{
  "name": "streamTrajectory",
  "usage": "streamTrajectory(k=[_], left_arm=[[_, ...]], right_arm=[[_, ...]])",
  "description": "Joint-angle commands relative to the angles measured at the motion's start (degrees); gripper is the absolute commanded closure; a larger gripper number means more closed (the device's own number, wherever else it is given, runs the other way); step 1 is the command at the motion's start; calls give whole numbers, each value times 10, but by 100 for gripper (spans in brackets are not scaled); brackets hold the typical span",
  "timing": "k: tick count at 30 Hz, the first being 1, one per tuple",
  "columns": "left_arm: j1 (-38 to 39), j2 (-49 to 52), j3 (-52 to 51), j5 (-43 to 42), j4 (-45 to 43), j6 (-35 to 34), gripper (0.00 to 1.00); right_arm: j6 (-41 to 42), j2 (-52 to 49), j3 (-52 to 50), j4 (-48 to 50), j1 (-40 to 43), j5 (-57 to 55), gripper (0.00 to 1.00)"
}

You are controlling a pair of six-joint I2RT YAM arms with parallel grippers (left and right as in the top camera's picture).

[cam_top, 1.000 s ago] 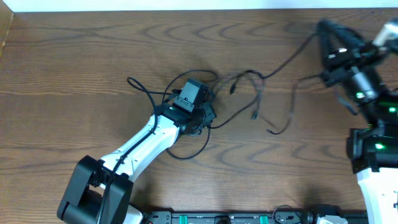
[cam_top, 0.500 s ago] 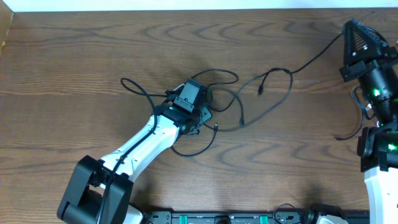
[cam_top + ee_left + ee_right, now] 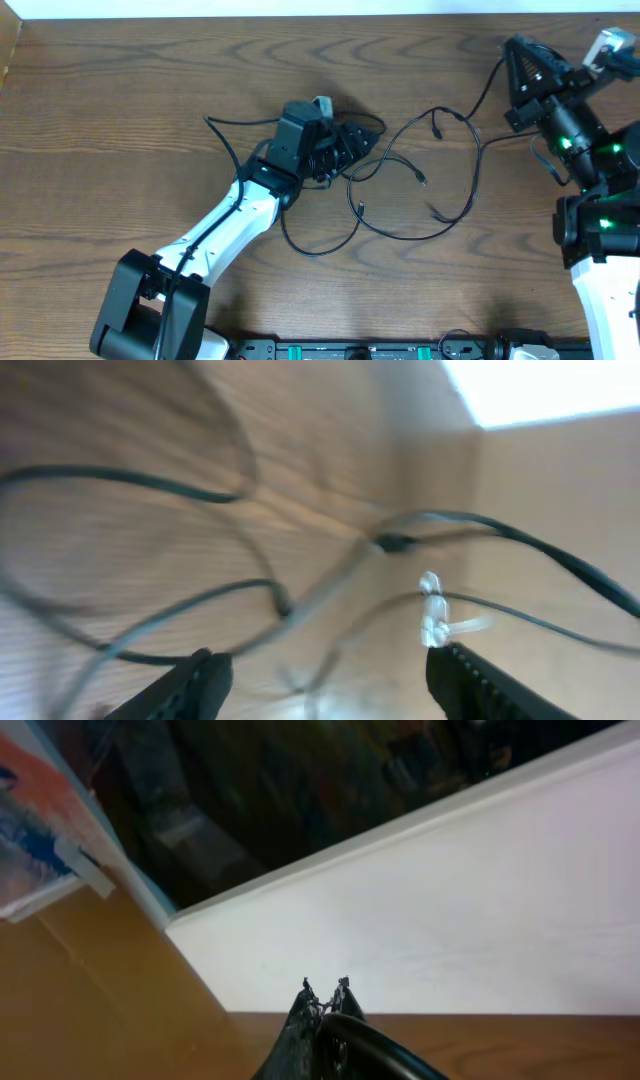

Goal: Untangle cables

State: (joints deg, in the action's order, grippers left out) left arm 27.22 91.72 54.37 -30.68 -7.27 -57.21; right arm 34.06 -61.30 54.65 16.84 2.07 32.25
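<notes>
1. The cables (image 3: 410,236) are thin black cords in loose overlapping loops, lying mid-worktop (image 3: 150,80) from beside the left pincer (image 3: 340,150) out towards the right arm.
2. Count: black cords are still crossed, and I cannot tell how many separate ones there are. Four small plug ends show from overhead.
3. One white plug-like piece (image 3: 430,615) shows in the left wrist view, blurred.
4. Left pincer (image 3: 330,680) is released, fingers (image 3: 200,680) spread, with cords lying ahead of them and none gripped.
5. Right pincer (image 3: 512,50) is clenched, raised at the far right. One black cable (image 3: 485,92) runs up to its tip and looks pinched there.
6. Two arms, two pincers, one worktop.
</notes>
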Motion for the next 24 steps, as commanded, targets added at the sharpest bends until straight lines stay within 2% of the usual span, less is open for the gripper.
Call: streamTrajectory(k=[1,4,7,17,20,24], left_arm=[[5,-8,2,-61,-6,-20,33],[16,-7,2,-43,0,4,33],[40,-7,2,21,5,38,33],[167,-7,2,353,-10,38,33],[194,-5,2,434,-24,38,26],[215,21,2,469,-95,38,13]], right_arm=[[-14,2,14,1,-13,-6,99],[-13,2,14,1,-20,-6,99],[-9,2,14,1,-25,-6,99],[-2,2,14,1,-26,-4,99],[20,2,14,1,-26,-1,99],[56,2,14,1,-26,10,99]])
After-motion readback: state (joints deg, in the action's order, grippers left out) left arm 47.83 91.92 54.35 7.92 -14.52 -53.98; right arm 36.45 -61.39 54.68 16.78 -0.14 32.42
